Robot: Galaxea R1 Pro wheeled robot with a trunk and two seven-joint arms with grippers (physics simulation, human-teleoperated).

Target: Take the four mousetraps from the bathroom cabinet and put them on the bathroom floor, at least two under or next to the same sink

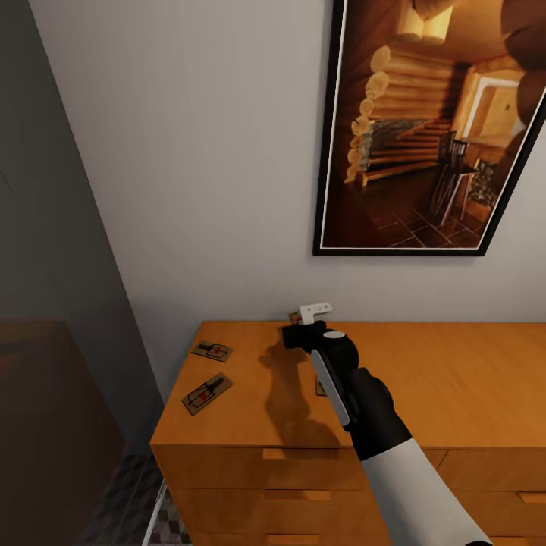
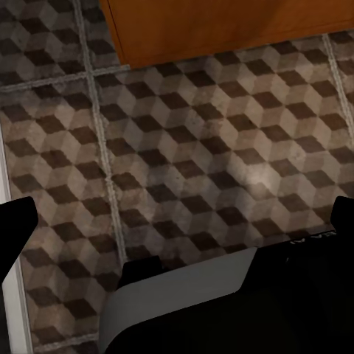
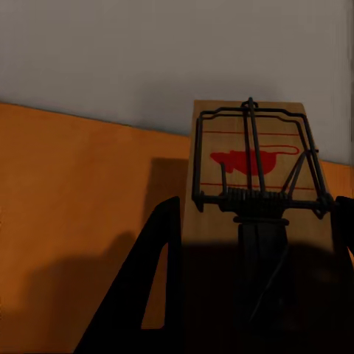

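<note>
Right gripper [image 1: 305, 327] is over the cabinet [image 1: 455, 379] top near the back wall, about 12 o'clock from its wrist. In the right wrist view a trap [image 3: 251, 199] sits between the dark fingers [image 3: 158, 280], board running up out of them, so I read it as clamped on that trap, looks lifted off the top but can't confirm. Two more traps lie flat at the cabinet's left end: one [image 1: 211, 350] at roughly 9 o'clock from the gripper, another [image 1: 206, 393] at 8 o'clock nearer the front edge, apart from each other. A brown sliver [image 1: 320, 387] beside the forearm may be the fourth, mostly hidden. Left gripper [image 2: 177, 221]: black fingertips at the frame edges with wide bare floor [image 2: 206, 169] between, so spread and empty. Progress: early, no trap seen on the tiles; all four placements and the sink condition still to do. Materials: traps are thin flat wood boards with dark wire frame, coil spring and red print; cabinet is smooth orange-brown wood with flush slim handles; floor is matte cube-pattern tile with pale grout. Framed log-cabin picture [image 1: 432, 121] on the wall.
</note>
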